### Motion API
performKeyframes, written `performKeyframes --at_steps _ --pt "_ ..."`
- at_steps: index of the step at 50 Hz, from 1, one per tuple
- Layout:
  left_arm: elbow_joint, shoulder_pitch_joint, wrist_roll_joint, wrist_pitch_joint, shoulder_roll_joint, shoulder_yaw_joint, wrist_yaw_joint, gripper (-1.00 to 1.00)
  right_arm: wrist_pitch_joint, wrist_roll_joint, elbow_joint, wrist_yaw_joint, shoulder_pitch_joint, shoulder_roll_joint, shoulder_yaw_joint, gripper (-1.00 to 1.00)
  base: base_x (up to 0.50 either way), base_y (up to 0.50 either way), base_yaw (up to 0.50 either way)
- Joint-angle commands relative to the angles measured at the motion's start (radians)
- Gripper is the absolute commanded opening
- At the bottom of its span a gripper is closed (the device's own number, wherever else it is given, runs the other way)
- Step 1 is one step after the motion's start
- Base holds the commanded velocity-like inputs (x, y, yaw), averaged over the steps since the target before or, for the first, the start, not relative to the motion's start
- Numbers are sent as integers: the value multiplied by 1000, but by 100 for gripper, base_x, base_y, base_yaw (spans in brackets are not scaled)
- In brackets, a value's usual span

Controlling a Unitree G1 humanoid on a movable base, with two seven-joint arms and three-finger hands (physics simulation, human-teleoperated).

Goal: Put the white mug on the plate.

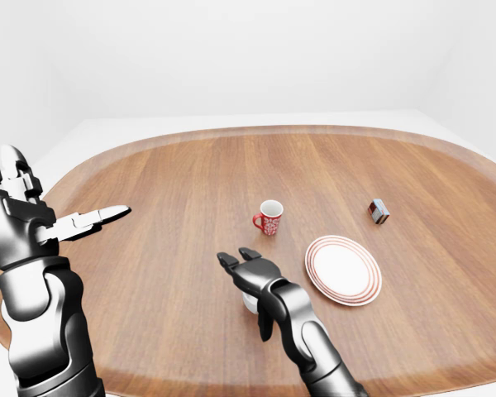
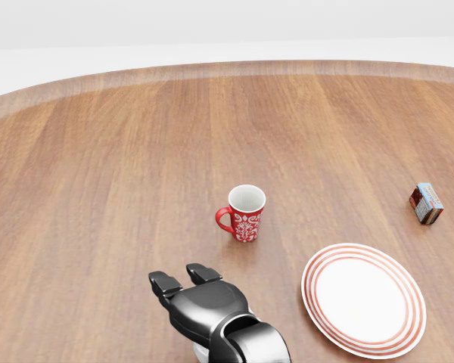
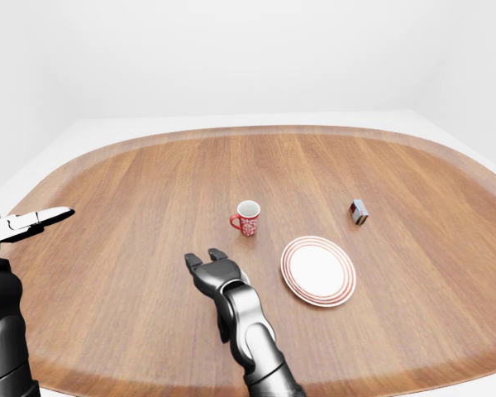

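The reach is in hand: the right hand (image 1: 246,271), fingers spread, hovers over the plain white ceramic mug (image 1: 250,303), mostly hidden beneath it, left of the red-ringed white plate (image 1: 343,270); the left hand (image 1: 21,223) hangs open, well apart; next, closing round the mug.

A bare simulated room was shown rather than any furnished home or workshop: plain white walls and a white floor were rendered without doors, windows or fittings. The space was filled by a large oval wooden table (image 1: 190,190) with a paler rim, on which only a few tabletop items were set, among them a small box (image 1: 379,212).
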Motion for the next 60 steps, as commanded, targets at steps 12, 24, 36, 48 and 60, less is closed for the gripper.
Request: performKeyframes --at_steps 12,24,36,48,60 --pt "6 -3 4 0 -5 -9 7 100 0 31 205 0 -120 11 -81 100 0 0 0" --pt "8 -5 1 0 -3 -9 8 100 0 35 229 0 -130 1 -97 100 0 0 0" --pt "3 -4 0 0 -4 -10 9 100 0 49 288 -7 -155 -7 -121 100 0 0 0" --pt "3 -4 -4 0 -1 -5 9 100 0 82 429 -73 -213 3 -140 100 0 0 0" --pt "2 -3 -1 0 -3 -8 9 100 0 130 538 -133 -254 -6 -162 100 0 0 0"
